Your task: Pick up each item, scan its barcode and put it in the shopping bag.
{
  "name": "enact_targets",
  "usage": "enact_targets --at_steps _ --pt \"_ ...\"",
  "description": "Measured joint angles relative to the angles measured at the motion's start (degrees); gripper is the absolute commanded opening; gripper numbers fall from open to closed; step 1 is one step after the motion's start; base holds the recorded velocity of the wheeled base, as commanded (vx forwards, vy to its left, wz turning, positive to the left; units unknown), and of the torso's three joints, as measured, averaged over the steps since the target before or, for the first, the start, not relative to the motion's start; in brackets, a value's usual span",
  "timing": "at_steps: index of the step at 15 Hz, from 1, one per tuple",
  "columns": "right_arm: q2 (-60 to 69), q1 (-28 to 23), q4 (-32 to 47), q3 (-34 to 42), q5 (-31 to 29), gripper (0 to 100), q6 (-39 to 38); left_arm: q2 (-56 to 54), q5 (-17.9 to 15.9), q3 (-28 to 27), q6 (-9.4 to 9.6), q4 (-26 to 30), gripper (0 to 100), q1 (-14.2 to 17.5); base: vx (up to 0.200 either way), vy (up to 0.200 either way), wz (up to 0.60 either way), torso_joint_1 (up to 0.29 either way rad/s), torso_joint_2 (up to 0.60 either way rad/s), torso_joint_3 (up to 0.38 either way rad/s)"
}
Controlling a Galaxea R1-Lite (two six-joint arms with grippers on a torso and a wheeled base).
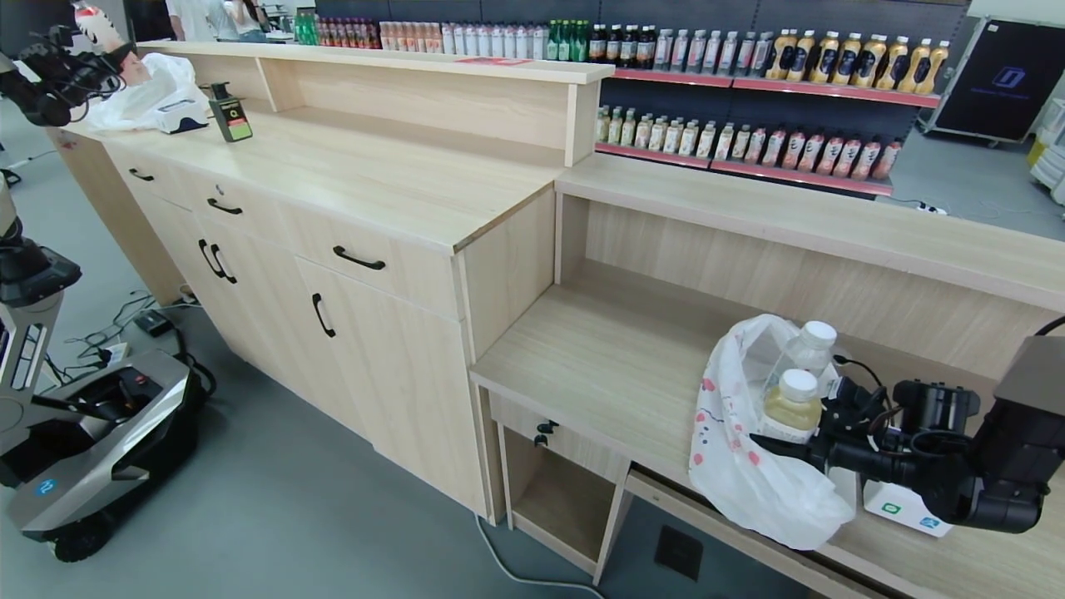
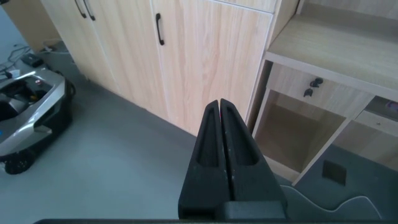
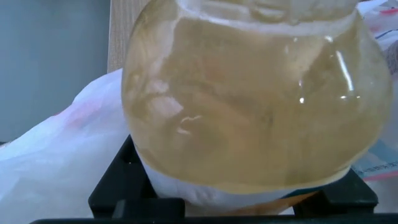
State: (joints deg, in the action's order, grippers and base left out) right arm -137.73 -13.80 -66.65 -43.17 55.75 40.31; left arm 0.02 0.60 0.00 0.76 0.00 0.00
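The right gripper was clamped on a yellow drink bottle, upright in the mouth of the shopping bag on the desk. Bagging seemed underway; the next move called for lowering and release. The left gripper hung pressed together, empty.

Left hand pressed closed; right hand clamps bottle.

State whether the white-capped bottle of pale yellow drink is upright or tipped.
Upright: the white-capped bottle of pale yellow drink has its cap on top, body below, at the white plastic bag's mouth.
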Motion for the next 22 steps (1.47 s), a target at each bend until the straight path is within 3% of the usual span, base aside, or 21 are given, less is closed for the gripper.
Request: enact_targets --at_steps 6,7,15,18,22 --pt "-0.85 -0.67 0.44 0.12 0.15 0 1.96 0.0 0.0 0.0 -0.02 0.0 0 0.0 0.0 0.0 0.0 0.0 0.0 0.0" --pt "-0.94 -0.78 0.61 0.17 0.35 100 2.18 0.0 -0.02 0.0 0.0 0.0 0 0.0 0.0 0.0 0.0 0.0 0.0 0.0" --pt "3.13 -1.33 1.07 1.17 3.15 100 1.67 0.0 0.0 0.0 0.02 0.0 0 0.0 0.0 0.0 0.0 0.0 0.0 0.0" --pt "7.24 -3.17 6.3 2.35 4.41 100 2.3 0.0 0.0 0.0 0.0 0.0 0 0.0 0.0 0.0 0.0 0.0 0.0 0.0" --pt "11.46 -6.21 7.74 2.71 4.55 100 2.95 0.0 0.0 0.0 0.0 0.0 0 0.0 0.0 0.0 0.0 0.0 0.0 0.0"
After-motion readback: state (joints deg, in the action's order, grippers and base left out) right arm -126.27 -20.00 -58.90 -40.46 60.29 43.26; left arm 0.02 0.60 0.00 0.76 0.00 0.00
